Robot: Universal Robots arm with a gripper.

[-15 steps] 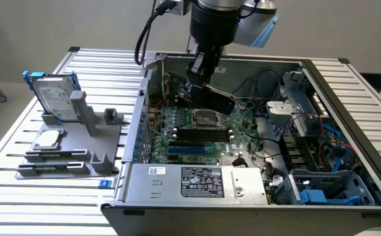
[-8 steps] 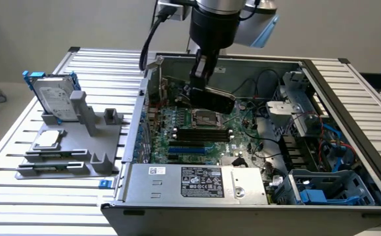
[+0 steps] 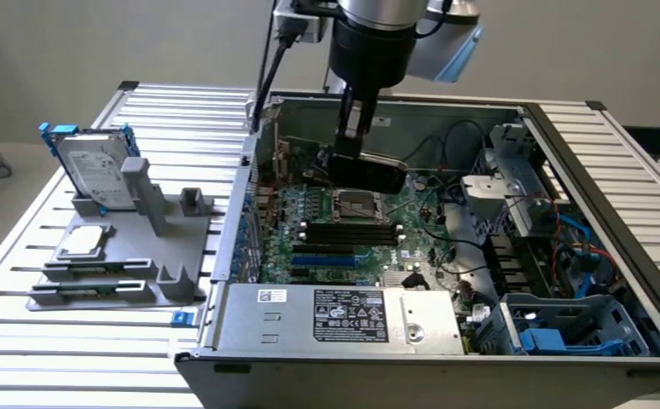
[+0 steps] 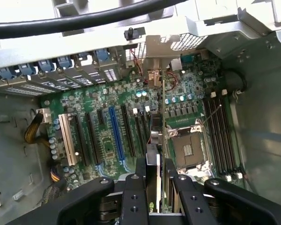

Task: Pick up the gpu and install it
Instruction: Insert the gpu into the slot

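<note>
The gpu [image 3: 367, 176], a thin card with a black cover, hangs inside the open computer case [image 3: 603, 213], low over the green motherboard [image 3: 342, 234] near its far end. My gripper [image 3: 350, 152] reaches down from above and is shut on the card's upper edge. In the wrist view the gpu [image 4: 155, 133] appears edge-on between my black fingers [image 4: 139, 185], and my gripper [image 4: 154, 164] holds it upright. It lines up between the black expansion slots [image 4: 131, 131] and the CPU socket [image 4: 189, 150]. I cannot tell whether its lower edge touches a slot.
A silver hard drive with blue rails [image 3: 91, 175] stands in a grey fixture [image 3: 136, 256] outside the case, on the exterior view's left, with a small silver chip [image 3: 85, 241] beside it. The power supply [image 3: 342, 315] fills the case's near end. Cables and drive cages crowd the exterior view's right.
</note>
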